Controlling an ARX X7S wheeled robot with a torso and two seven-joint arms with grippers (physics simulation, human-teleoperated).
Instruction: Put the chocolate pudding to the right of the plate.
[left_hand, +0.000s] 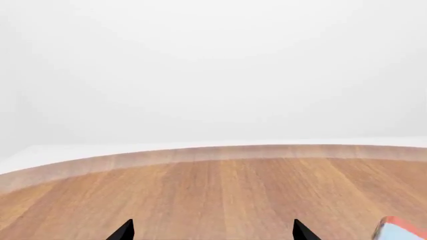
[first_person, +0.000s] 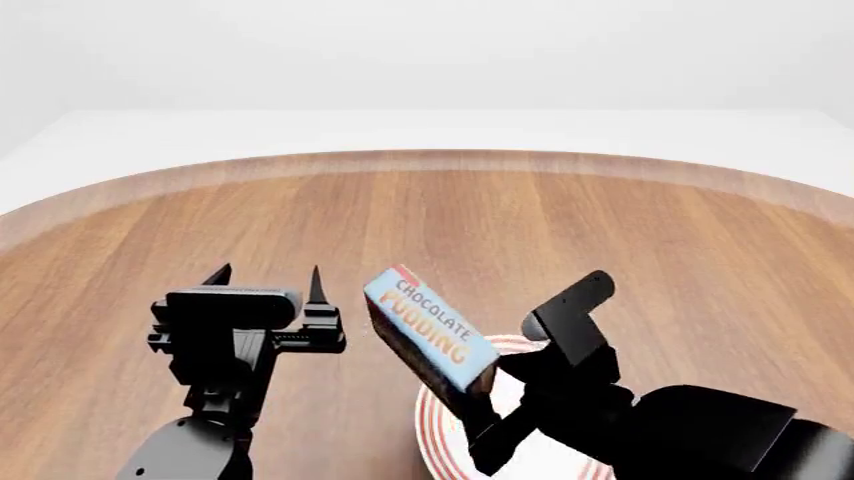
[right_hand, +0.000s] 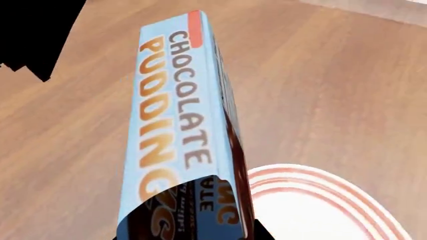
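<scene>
The chocolate pudding (first_person: 430, 328) is a light blue box with "CHOCOLATE PUDDING" lettering and dark brown sides. My right gripper (first_person: 478, 405) is shut on its lower end and holds it tilted above the left part of the plate (first_person: 430, 432). In the right wrist view the box (right_hand: 179, 125) fills the middle, and the plate (right_hand: 313, 205), white with red-orange rings, lies beside and under it. My left gripper (first_person: 267, 278) is open and empty over bare wood, left of the box. In the left wrist view its fingertips (left_hand: 124, 231) show apart, with a corner of the box (left_hand: 400, 230) at the edge.
The round wooden table (first_person: 441, 220) has its curved far edge (left_hand: 213, 152) ahead, with white floor beyond. My left arm (first_person: 220, 380) stands at the lower left and my right arm (first_person: 694, 430) covers the lower right.
</scene>
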